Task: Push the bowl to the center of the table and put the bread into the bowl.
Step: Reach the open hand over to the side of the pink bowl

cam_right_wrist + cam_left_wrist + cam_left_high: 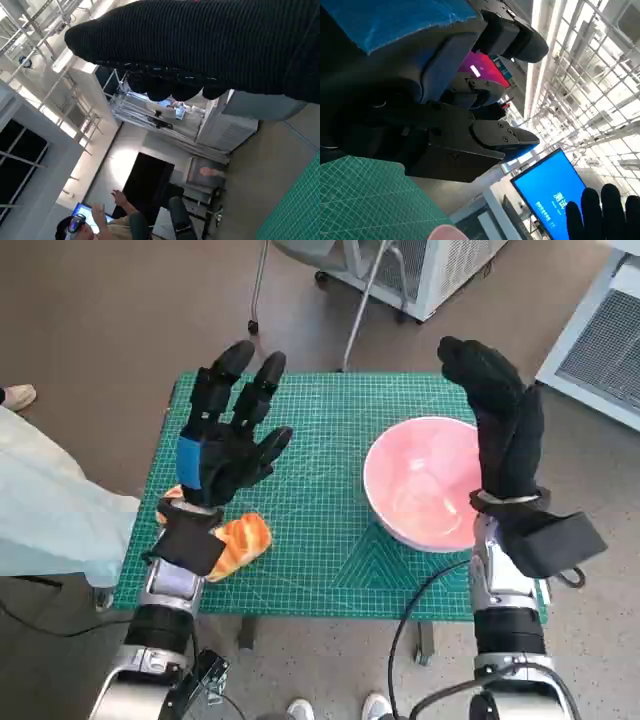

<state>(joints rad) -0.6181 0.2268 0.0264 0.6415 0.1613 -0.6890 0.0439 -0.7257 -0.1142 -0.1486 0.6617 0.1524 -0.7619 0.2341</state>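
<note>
Neither step has begun. Both the left hand (228, 445) and right hand (500, 430) are raised, only the left fingers spread, holding nothing. The pink round bowl (425, 482) sits beside the right fingers, off-centre; the golden bread (240, 540) lies below the left wrist. Next, I judge, nudge the bowl leftward.

Bread (243, 539) on the table's (320, 420) left, bowl (420, 483) right.

You can see white characters on the blue screen (551, 194) in the left wrist view, but they are too blurred and tilted to read.
</note>
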